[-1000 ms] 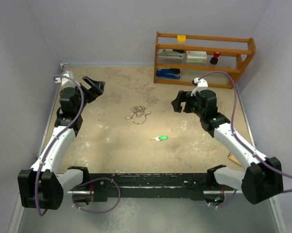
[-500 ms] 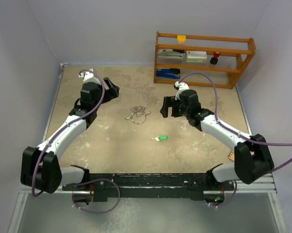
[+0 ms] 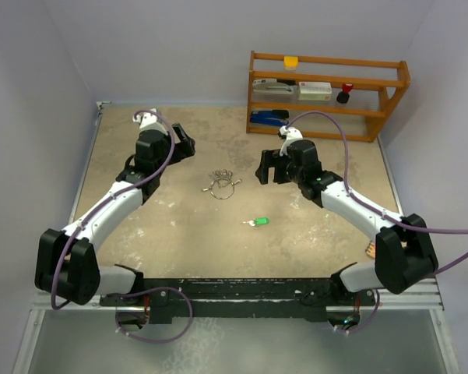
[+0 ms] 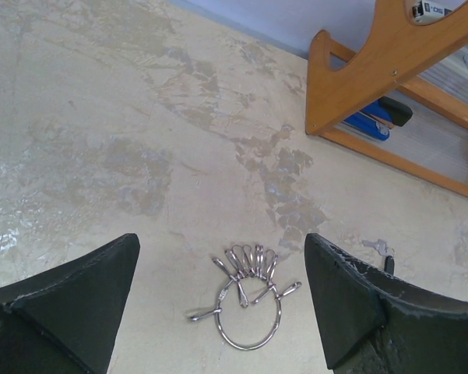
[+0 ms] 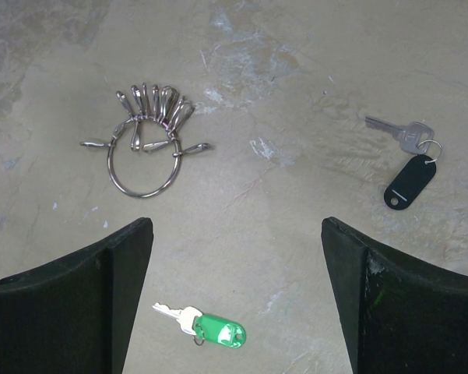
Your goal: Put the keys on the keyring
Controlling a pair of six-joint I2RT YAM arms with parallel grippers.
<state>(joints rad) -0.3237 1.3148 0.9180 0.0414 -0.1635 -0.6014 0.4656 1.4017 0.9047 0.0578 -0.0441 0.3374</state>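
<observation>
The keyring (image 3: 221,184), a thin silver wire ring with a fan of small silver clips, lies flat on the table centre. It shows in the left wrist view (image 4: 249,308) and the right wrist view (image 5: 144,148). The green-headed key (image 3: 256,222) lies nearer the arms; it also shows in the right wrist view (image 5: 210,327). The black-headed key (image 5: 409,181) lies to the ring's right, hidden under the right arm in the top view. My left gripper (image 3: 181,140) is open and empty, left of the ring. My right gripper (image 3: 269,167) is open and empty, right of it.
A wooden rack (image 3: 327,89) stands at the back right, holding a blue stapler (image 3: 269,118), a yellow item and a red item. Walls close in the table's left, back and right sides. A small tan object (image 3: 371,253) lies near the right edge.
Both arms have swung inward from the table's sides towards the keyring, mostly in the first half second. The keyring and the green key have not moved.
</observation>
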